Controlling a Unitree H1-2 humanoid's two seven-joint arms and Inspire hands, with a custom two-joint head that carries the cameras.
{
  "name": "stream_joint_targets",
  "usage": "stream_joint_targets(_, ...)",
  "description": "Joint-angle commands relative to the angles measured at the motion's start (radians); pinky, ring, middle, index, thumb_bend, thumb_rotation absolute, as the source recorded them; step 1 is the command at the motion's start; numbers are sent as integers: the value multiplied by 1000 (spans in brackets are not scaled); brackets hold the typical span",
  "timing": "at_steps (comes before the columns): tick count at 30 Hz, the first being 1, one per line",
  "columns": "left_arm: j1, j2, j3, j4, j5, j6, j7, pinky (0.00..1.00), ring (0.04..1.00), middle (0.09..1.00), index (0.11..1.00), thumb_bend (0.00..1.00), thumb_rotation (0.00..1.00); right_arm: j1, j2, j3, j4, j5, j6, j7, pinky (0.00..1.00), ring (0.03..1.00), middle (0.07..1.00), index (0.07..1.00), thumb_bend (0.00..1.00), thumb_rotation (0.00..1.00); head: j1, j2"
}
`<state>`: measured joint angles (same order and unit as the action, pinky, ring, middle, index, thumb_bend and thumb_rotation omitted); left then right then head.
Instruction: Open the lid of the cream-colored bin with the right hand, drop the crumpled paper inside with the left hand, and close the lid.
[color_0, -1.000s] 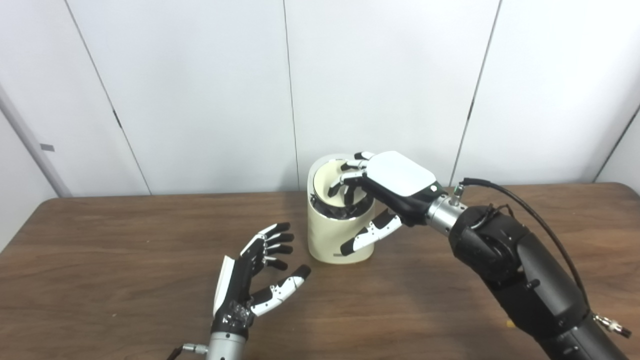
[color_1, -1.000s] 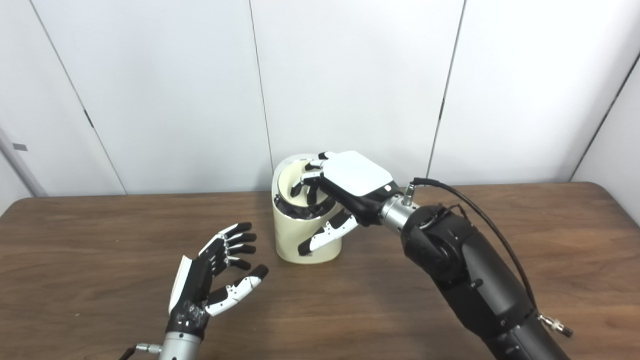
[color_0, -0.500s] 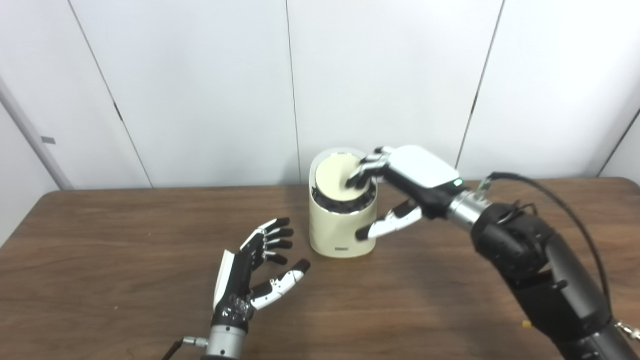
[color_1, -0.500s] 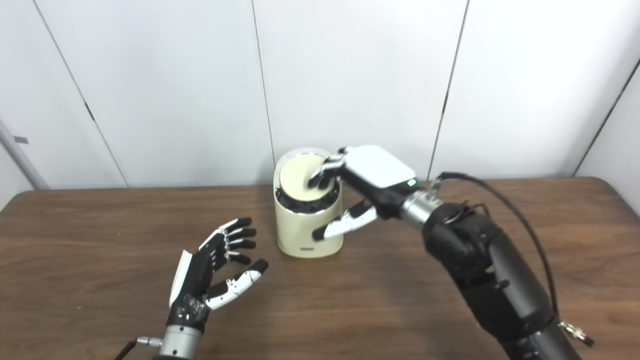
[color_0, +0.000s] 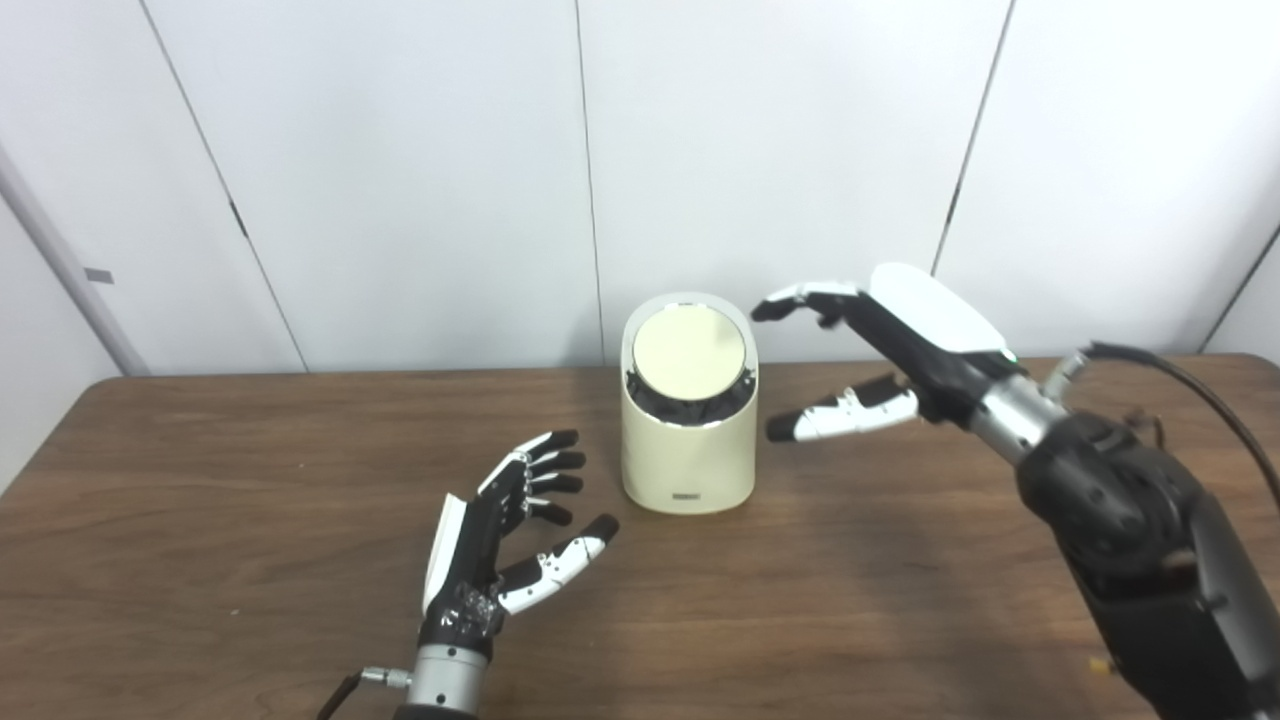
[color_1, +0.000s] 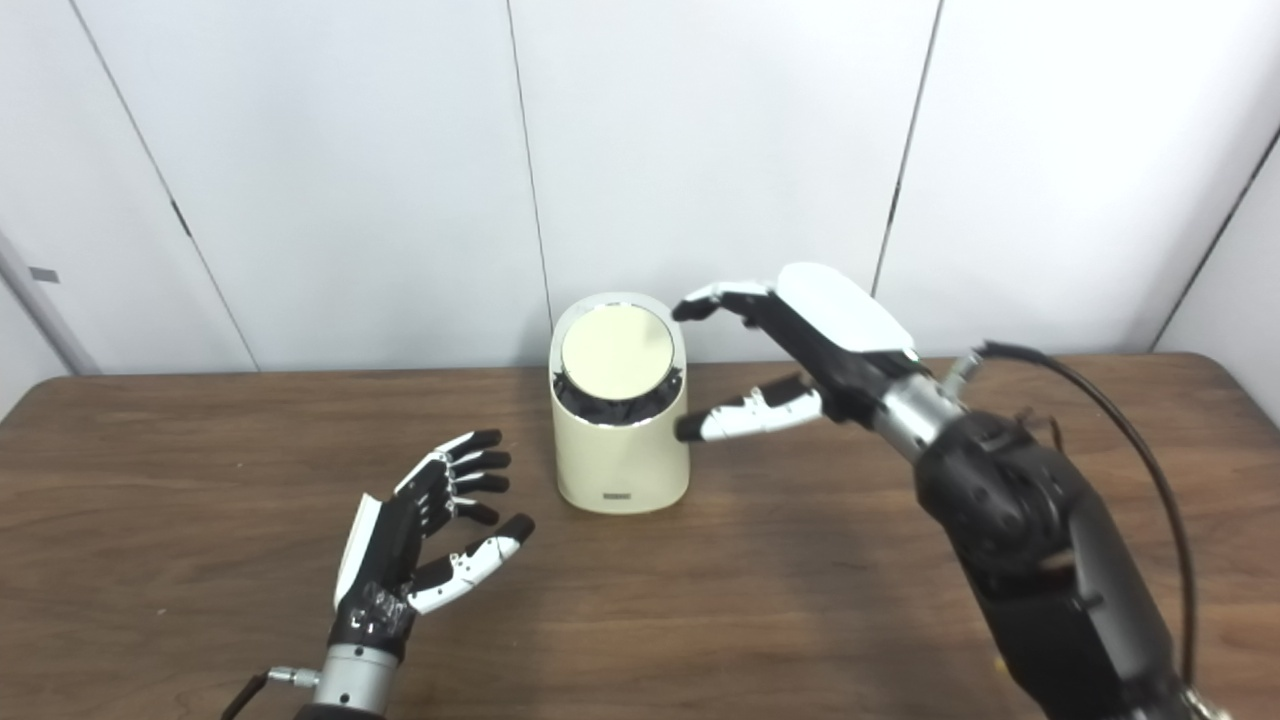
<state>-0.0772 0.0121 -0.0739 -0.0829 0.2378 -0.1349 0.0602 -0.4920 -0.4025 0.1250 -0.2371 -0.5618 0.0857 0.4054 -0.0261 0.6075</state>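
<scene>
The cream-colored bin (color_0: 688, 460) stands upright at the middle of the brown table, toward the back. Its round lid (color_0: 689, 350) lies shut across the slanted top. My right hand (color_0: 880, 350) hovers open just right of the bin's top, fingers spread and clear of the lid. My left hand (color_0: 510, 540) is open and empty, palm turned sideways, in front and to the left of the bin. No crumpled paper is visible in either view.
The wooden table (color_0: 250, 480) runs the full width of the view. White wall panels (color_0: 400, 180) stand close behind the bin. My right forearm (color_0: 1130, 520) crosses the table's right side, with a black cable (color_0: 1190, 380) looping above it.
My right hand pushed the lid down until it shut, then lifted off and drew back to the right of the bin. My left hand stayed in place, open.
</scene>
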Motion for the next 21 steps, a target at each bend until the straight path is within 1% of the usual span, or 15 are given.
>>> stream_joint_targets(1,-31,6,0,-36,3,-11,-4,567,694,754,807,691,245,-2,-4,-27,6,39,-49,-60,691,834,838,833,719,461,-2,2)
stream_joint_targets(2,-32,7,0,-37,2,-11,-5,567,695,755,808,689,245,9,-1,-29,15,50,-61,-70,701,847,854,853,734,444,-2,2)
stream_joint_targets(3,-33,10,0,-37,2,-12,-6,566,694,755,808,688,241,30,9,-37,14,70,-53,-78,691,843,867,868,736,439,-2,2)
stream_joint_targets(5,-36,17,2,-36,0,-15,-8,567,696,759,808,684,240,78,27,-47,2,84,-33,-96,704,841,894,888,759,394,-4,2)
stream_joint_targets(7,-40,23,4,-35,6,-16,-9,574,697,762,809,679,246,124,49,-63,-11,104,-17,-120,693,830,905,898,766,363,-7,2)
stream_joint_targets(11,-48,33,8,-41,8,-6,-17,583,694,764,807,689,257,200,99,-98,-29,125,16,-168,681,818,907,899,806,376,-19,2)
stream_joint_targets(14,-56,38,11,-39,2,-8,-21,586,695,762,805,690,253,237,127,-113,-17,141,7,-201,650,810,910,913,808,387,-28,2)
stream_joint_targets(17,-63,46,13,-34,5,-9,-25,590,694,759,805,689,259,265,150,-119,-2,171,0,-222,670,829,927,927,800,358,-35,0)
stream_joint_targets(21,-71,53,14,-29,8,-4,-29,604,700,762,812,694,279,294,181,-119,6,194,20,-246,688,851,934,931,812,320,-43,-1)
